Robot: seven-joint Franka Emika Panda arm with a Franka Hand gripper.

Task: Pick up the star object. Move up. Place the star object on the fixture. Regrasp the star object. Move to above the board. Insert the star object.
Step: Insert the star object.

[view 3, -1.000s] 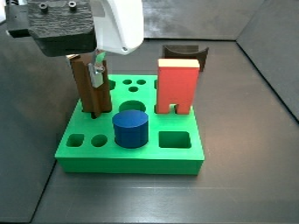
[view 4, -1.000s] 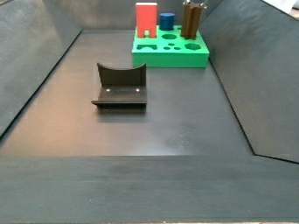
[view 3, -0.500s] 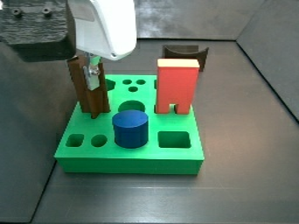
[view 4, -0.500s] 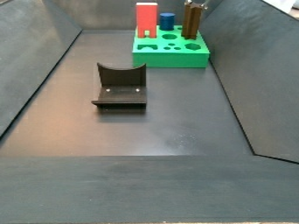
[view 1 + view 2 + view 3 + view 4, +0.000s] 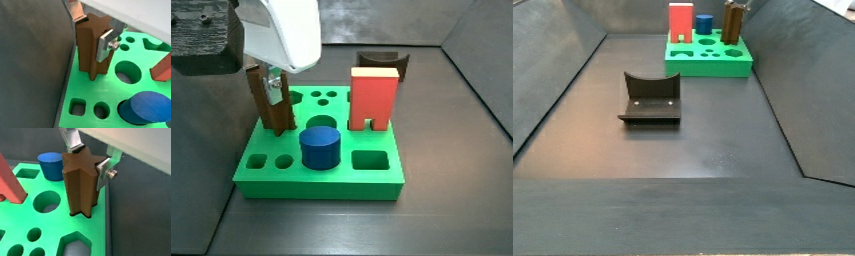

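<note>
— Hand status?
— The two-finger hand (image 5: 85,165) is positioned over an edge of the large bright green square board (image 5: 40,225); its silver plates are seen pinching the slim dark brown star-section prism (image 5: 81,185) in both wrist views.
— Prism position?
— It stands upright, its lower end seated in a hole at the board's edge. A blue cylinder (image 5: 319,147) and red block (image 5: 373,97) stand on the board. The dark curved-top fixture (image 5: 649,97) is well apart.

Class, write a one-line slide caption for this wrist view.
Gripper fingers flank the upright star object, its lower end in the green board.
</note>
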